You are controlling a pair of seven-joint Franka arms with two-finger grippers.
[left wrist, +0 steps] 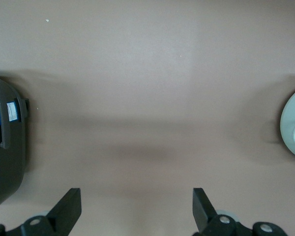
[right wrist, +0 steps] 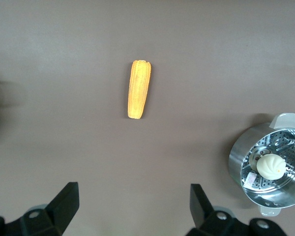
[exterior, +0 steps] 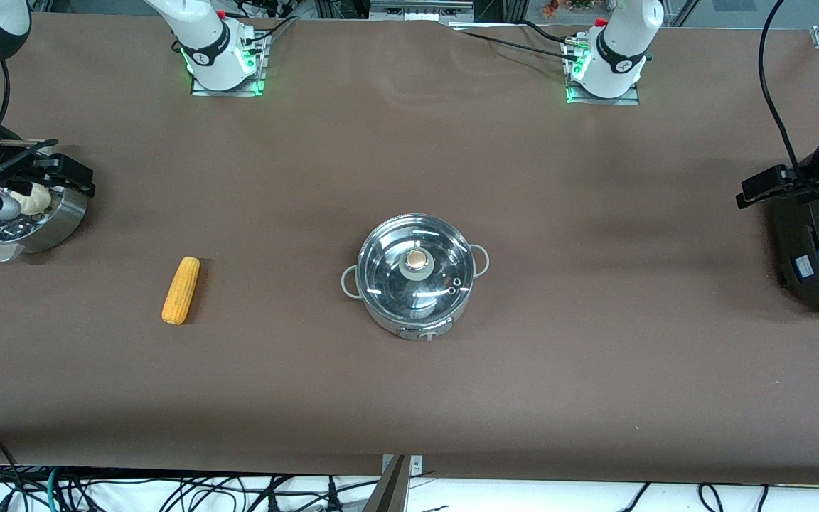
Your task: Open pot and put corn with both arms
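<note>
From my front view, the pot (exterior: pixel 414 276) sits mid-tabletop (exterior: pixel 594 355), its glass lid (exterior: pixel 413 264) on. The corn (exterior: pixel 181 289) lies flat toward the right arm's end, well apart from the pot. The right claw (exterior: pixel 61 174) hangs over the steamer basket (exterior: pixel 54 220) holding a white bun (exterior: pixel 34 199); the left claw (exterior: pixel 765 186) hangs beside the black cooker (exterior: pixel 818 242).

In my left wrist view, the left claw (left wrist: pixel 136 209) stands wide and empty above bare tabletop (left wrist: pixel 147 98), the cooker (left wrist: pixel 5 147) at one edge.

In my right wrist view, the right claw (right wrist: pixel 134 209) stands wide and empty, with corn (right wrist: pixel 138 89) and basket (right wrist: pixel 238 162) below, apart from each other.
</note>
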